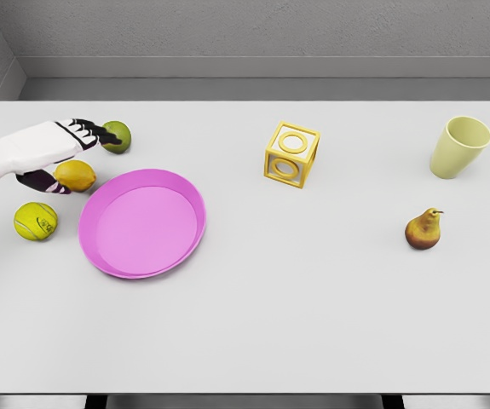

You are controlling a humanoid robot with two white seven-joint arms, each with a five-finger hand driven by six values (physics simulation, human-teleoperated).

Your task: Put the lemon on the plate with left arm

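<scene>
One left hand (57, 158) cupping oval lemon (76, 175) | round glossy pink plate (142, 222) beside

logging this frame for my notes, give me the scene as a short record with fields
target: yellow lemon, on the white table, just left of the plate
destination: round pink plate, nothing on it
left hand: white five-finger hand over the lemon, thumb beneath it, grasp not clear
right arm: not in view
near lemon: green lime behind, yellow-green tennis ball in front
elsewhere: yellow hollow cube, pale green cup, brownish pear
</scene>
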